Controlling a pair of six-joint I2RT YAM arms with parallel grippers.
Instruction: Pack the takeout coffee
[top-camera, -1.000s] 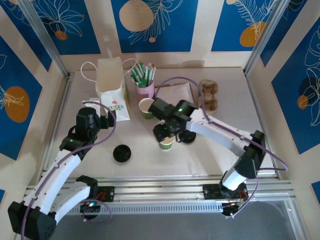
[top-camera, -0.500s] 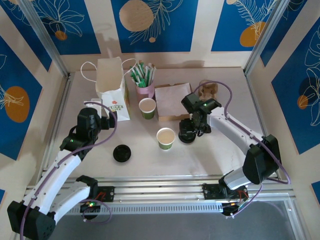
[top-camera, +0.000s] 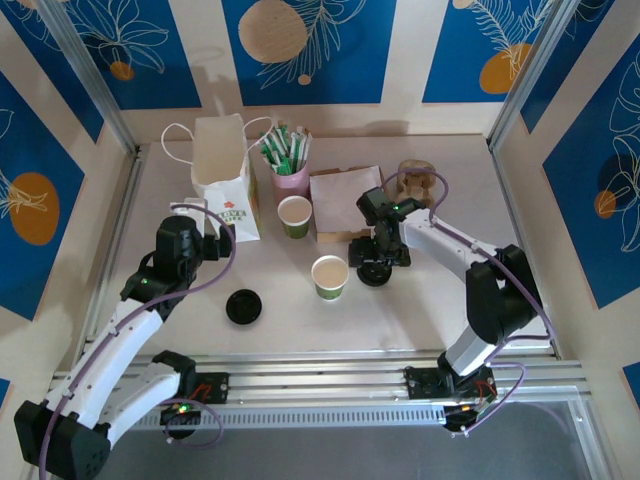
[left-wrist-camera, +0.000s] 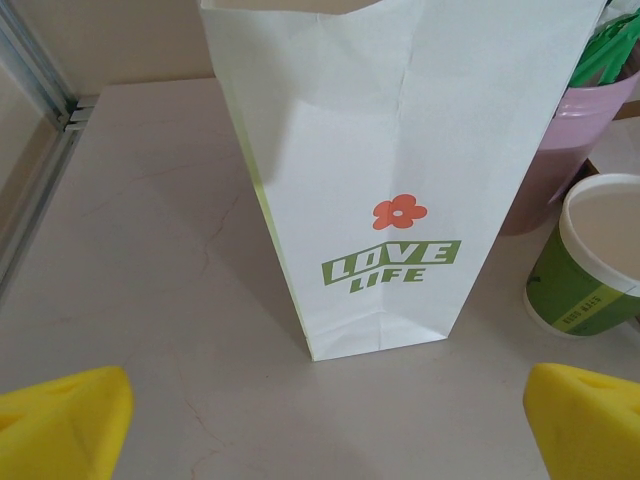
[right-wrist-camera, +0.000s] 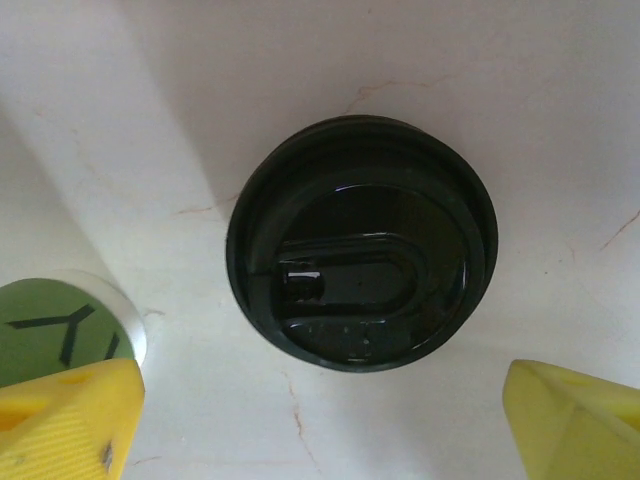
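Your right tool is hanging straight above a round black plastic lid, its yellow pads standing wide apart on either side of the rim and touching nothing. The lid is lying dome-up on the pale table, just beside the small paper cup at its 3 o'clock. That cup, white-rimmed with a green lower body, is standing upright and uncovered near the middle of the table. Judging by this straddle, you are lining up to close on the lid's edge, since the cup is needing a cover before it goes anywhere.

Your left tool is also gaping, nothing between its pads. It is facing the tall white paper bag at 10 o'clock of the table, probably waiting to steady it for loading. The bag is showing a red-orange flower above "LOVE LIFE" in slanted green blocks.

A second green-and-white cup is sitting at the bag's 3 o'clock; its small dark lettering is too fine to read. A second black lid is lying well apart, at 8 o'clock of the uncovered cup
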